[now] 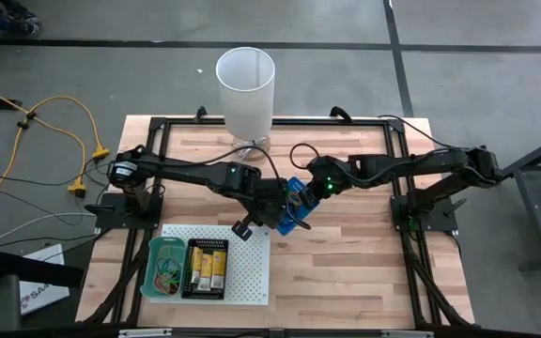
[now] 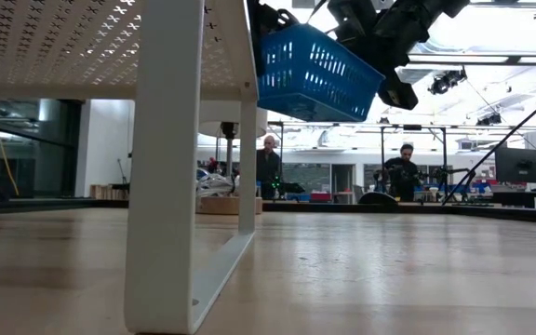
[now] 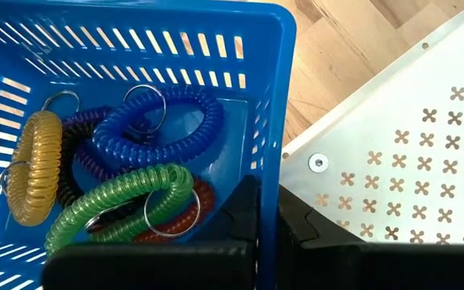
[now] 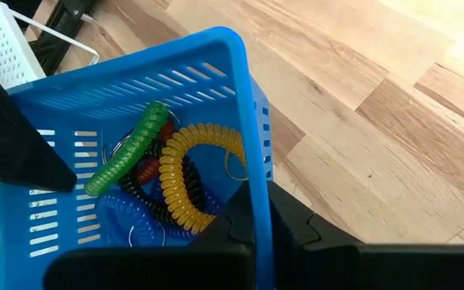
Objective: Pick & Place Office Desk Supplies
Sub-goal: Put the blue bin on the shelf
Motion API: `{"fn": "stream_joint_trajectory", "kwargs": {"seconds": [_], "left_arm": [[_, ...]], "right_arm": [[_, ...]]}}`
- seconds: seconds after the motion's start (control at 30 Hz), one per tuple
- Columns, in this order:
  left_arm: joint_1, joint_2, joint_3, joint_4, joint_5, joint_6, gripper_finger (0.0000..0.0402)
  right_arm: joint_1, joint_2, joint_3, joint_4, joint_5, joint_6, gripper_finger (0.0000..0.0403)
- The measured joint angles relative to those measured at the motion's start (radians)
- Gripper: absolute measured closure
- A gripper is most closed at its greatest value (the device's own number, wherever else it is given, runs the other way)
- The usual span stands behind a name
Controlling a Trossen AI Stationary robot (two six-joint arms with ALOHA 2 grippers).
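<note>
A blue slotted plastic basket (image 1: pixel 294 202) hangs in the air over the middle of the table, between my two arms. Inside lie several coiled key loops: a blue one (image 3: pixel 163 121), a green one (image 3: pixel 119 205), a yellow one (image 3: pixel 35 169), plus a red and a dark one underneath. My left gripper (image 3: pixel 268 238) is shut on one wall of the basket. My right gripper (image 4: pixel 260 242) is shut on the opposite wall. In the low view the basket (image 2: pixel 314 70) is tilted and well above the tabletop. My left gripper pinches the basket's wall near a corner (image 3: pixel 269 189), one finger (image 3: pixel 244 213) inside the basket and one outside. It comes slanting down from the table's left. The basket is lifted clear and tilted. My right gripper pinches the opposite wall at its rim (image 4: pixel 258 189), one finger (image 4: pixel 234 229) inside and one outside. It reaches slanting down from the table's right. The basket hangs between the two grippers, clear of the table.
A tall white cylinder (image 1: pixel 245 89) stands at the far edge. At the near left is a raised white perforated board (image 1: pixel 252 239), holding a teal tray (image 1: pixel 153 253) of loose loops and a black tray (image 1: pixel 207 246) with yellow packets. People stand in the room beyond.
</note>
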Motion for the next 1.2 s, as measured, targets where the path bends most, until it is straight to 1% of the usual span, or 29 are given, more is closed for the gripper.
{"fn": "stream_joint_trajectory", "kwargs": {"seconds": [0.47, 0.73, 0.93, 1.03, 1.2], "left_arm": [[0.005, 0.000, 0.000, 0.000, 0.000, 0.016, 0.0401], [0.007, 0.000, 0.000, 0.001, -0.006, 0.027, 0.0401], [0.006, 0.000, 0.000, 0.002, -0.003, 0.026, 0.0401], [0.006, 0.000, 0.000, 0.000, -0.003, 0.027, 0.0401], [0.005, 0.003, -0.003, -0.011, 0.003, 0.024, 0.0401]], "right_arm": [[-0.005, 0.000, 0.000, 0.000, -0.007, -0.030, 0.0399], [-0.035, 0.000, 0.000, 0.000, -0.027, -0.069, 0.0399], [-0.037, 0.000, 0.000, 0.001, -0.035, -0.079, 0.0399], [-0.037, 0.000, 0.000, 0.003, -0.035, -0.078, 0.0383], [-0.037, -0.004, 0.001, 0.012, -0.034, -0.065, 0.0323]]}}
